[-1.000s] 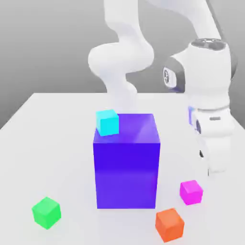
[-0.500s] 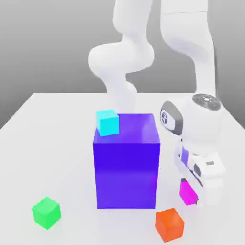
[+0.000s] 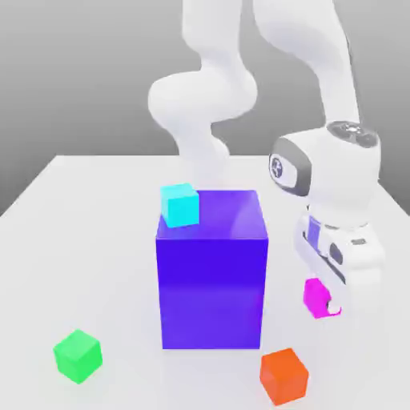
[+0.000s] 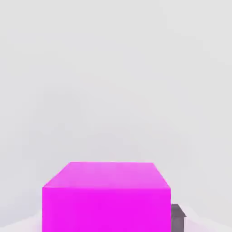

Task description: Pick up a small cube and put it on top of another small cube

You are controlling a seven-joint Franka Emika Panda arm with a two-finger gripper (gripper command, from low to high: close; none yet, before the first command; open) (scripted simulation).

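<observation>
Exterior view: the gripper pinches the pink cube at four o'clock of the purple block, which it could clip on the way to the green cube.

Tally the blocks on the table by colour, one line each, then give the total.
Magenta cube: 1, in the gripper
Green cube: 1
Orange cube: 1
Cyan cube: 1, on top of the big block
Big purple-blue block: 1
Total: 5
</observation>
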